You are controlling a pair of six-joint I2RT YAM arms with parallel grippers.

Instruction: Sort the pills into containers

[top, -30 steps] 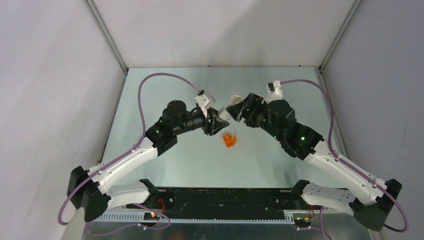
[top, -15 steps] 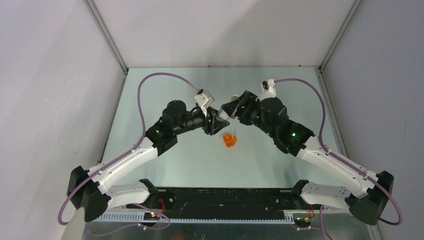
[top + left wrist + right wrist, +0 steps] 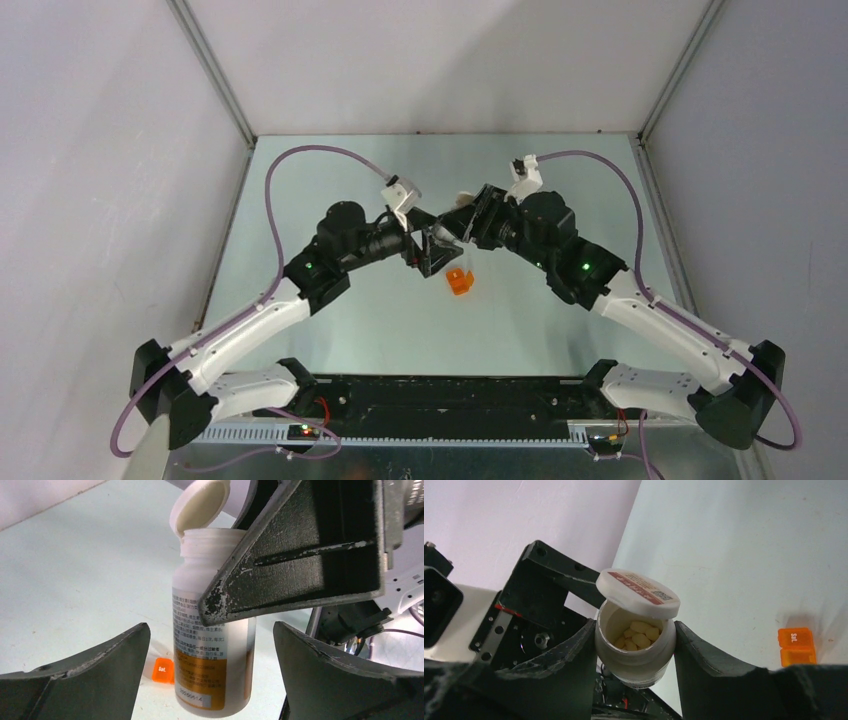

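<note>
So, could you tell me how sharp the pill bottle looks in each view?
Left wrist: pill bottle sharp, evenly lit. Right wrist: pills inside crisp, orange cup throws a faint shadow. Top external: bottle tiny, mostly hidden.

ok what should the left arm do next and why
Probably close the left gripper again: its jaws stand open either side of the pill bottle, while the right gripper grips it near the neck, lid open. That frees the right gripper to let go.
</note>
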